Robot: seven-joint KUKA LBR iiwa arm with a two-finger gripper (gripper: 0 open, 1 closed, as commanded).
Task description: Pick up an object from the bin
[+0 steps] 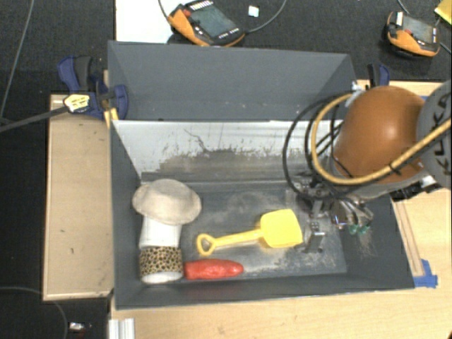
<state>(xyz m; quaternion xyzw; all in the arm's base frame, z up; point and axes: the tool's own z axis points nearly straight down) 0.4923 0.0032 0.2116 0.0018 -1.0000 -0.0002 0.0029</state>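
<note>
The claw (316, 234) hangs low over the right end of the grey metal bin (226, 83), just beside the blade of a yellow plastic toy shovel (280, 230). Whether it is apart or together I cannot tell. The shovel lies flat near the bin's front edge, its long axis running along that edge, with the looped handle towards the left wall and the blade towards the right. From here I'd say a clean pick means centring over the thin neck and closing across it, clear of the red oblong toy (213, 268) nearby.

Around lies a dark surface (63, 6) with white paper (152, 9) and orange devices (208, 23)
</note>
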